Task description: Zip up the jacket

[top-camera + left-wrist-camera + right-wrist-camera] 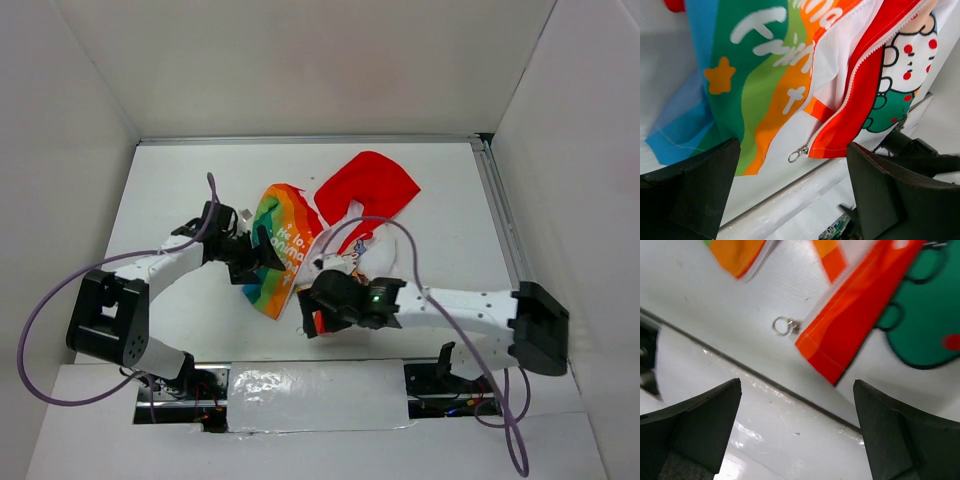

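Note:
The jacket [285, 245] lies in the middle of the table, rainbow front to the left and red hood [370, 190] at the back right. In the left wrist view the rainbow panel [755, 75] lies open beside the red zip edge [850, 120], with the metal zipper pull ring [795, 155] at the hem. My left gripper [262, 255] [795, 200] is open and empty, hovering over the hem. My right gripper [310, 300] [797, 430] is open and empty just short of the ring [781, 326] and the red hem corner [840, 345].
White walls enclose the table on three sides. A metal rail [500, 220] runs along the right edge. Purple cables [40, 330] loop off both arms. A seam in the table's front edge [765, 385] runs just under the jacket's hem.

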`<act>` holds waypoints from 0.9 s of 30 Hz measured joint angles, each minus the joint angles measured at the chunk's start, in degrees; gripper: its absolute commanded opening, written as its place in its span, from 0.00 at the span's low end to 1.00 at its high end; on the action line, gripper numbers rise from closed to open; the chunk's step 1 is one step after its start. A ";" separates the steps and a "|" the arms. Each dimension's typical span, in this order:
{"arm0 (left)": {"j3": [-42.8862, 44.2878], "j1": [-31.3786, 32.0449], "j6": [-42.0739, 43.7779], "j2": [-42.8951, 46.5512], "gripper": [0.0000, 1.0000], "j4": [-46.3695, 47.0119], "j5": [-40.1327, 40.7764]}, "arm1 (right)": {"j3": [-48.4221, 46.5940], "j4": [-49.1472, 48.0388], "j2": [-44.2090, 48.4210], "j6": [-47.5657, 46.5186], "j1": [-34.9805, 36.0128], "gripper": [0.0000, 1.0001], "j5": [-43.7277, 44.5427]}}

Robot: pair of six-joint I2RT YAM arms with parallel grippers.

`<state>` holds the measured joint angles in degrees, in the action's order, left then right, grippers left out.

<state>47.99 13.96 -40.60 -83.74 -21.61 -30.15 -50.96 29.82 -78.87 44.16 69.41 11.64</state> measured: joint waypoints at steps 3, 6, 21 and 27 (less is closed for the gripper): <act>0.00 1.66 0.02 0.02 0.99 -0.17 0.09 | 5.88 -3.13 7.02 2.12 -6.23 0.99 -2.60; -0.15 3.15 0.07 0.04 0.99 0.02 0.17 | 11.04 -6.21 7.54 2.62 -13.25 0.98 -6.19; -4.07 7.69 0.11 -3.63 0.99 5.01 -3.85 | 2.12 -12.41 -12.48 -1.53 -39.10 0.97 -20.70; -2.34 11.54 0.20 -7.67 0.99 5.09 -5.55 | -3.10 -9.18 -15.12 -8.02 -45.48 0.97 -11.72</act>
<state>45.65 25.50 -40.40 -91.42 -16.51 -35.70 -54.06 20.64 -94.00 36.14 23.92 -0.08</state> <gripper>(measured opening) 0.993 0.970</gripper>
